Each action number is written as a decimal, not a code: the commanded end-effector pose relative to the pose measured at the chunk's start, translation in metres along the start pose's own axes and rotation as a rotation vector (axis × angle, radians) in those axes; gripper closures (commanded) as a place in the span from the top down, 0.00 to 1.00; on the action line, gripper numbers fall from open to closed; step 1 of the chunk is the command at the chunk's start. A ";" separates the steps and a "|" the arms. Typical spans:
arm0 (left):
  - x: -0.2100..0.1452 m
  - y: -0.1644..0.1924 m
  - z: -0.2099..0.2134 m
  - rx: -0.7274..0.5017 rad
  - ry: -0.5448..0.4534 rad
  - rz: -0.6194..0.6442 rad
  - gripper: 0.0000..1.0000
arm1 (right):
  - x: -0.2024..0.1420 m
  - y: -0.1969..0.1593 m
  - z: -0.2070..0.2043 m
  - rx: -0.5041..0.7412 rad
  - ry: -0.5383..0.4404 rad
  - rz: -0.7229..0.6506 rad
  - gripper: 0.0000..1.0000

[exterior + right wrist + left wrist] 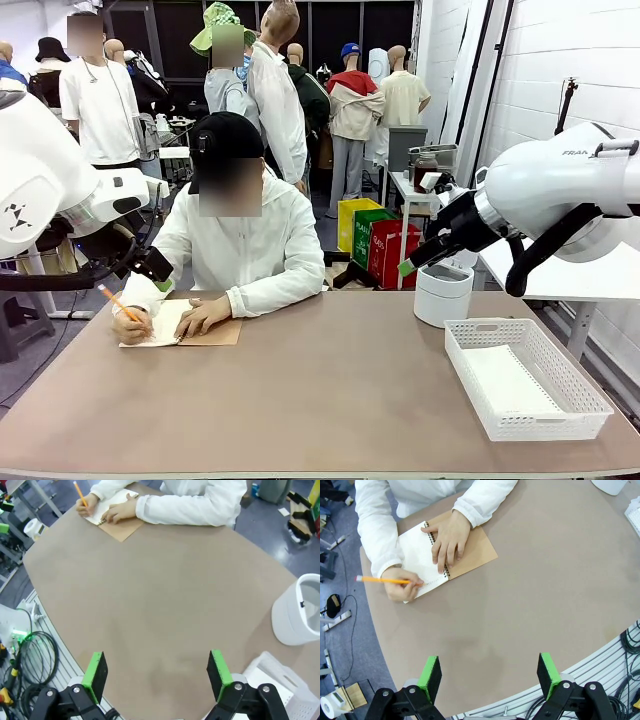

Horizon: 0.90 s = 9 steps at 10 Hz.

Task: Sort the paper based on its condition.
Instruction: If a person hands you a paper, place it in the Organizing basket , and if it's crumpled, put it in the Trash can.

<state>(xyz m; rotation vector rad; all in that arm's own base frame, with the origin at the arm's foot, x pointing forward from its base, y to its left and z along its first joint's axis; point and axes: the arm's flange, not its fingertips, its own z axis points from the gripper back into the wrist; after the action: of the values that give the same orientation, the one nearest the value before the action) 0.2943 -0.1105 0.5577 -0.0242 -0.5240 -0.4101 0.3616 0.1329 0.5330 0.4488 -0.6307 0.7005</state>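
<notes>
Both pincers hang released above the bench (545, 590), grasping nothing: the left pincer (488, 672) shows two green pads wide apart over bare brown surface, and so does the right pincer (156, 671). From the front, the left one is a dark shape near the person's elbow and its jaws are hard to make out.

One page of paper (417, 555) is plain to see, lying open in the spiral-bound notebook (475, 550) at the far left of the bench. It is partly covered: one hand (449, 540) lies flat across the spiral binding, and the other hand (400, 582) rests on the page's edge holding one orange pencil (382, 580).

One white lattice basket (590, 400) sits at the near right. Its floor looks flat and white, and whether that is a sheet or the basket's own bottom cannot be told. In the right wrist view its corner is cut off behind the pincer. One white round tub (443, 295) stands just beyond the basket, open-topped, its inside partly visible.
</notes>
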 end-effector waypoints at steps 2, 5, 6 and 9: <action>0.000 0.000 0.000 -0.002 -0.001 0.000 1.00 | 0.001 0.000 0.000 0.005 -0.003 -0.005 1.00; 0.000 0.000 0.000 -0.002 -0.001 0.000 1.00 | 0.001 0.000 0.000 0.005 -0.003 -0.005 1.00; 0.000 0.000 0.000 -0.002 -0.001 0.000 1.00 | 0.001 0.000 0.000 0.005 -0.003 -0.005 1.00; 0.000 0.000 0.000 -0.002 -0.001 0.000 1.00 | 0.001 0.000 0.000 0.005 -0.003 -0.005 1.00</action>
<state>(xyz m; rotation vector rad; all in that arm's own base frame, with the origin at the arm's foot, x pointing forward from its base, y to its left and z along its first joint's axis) 0.2943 -0.1105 0.5577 -0.0242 -0.5240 -0.4101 0.3616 0.1330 0.5330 0.4484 -0.6307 0.7006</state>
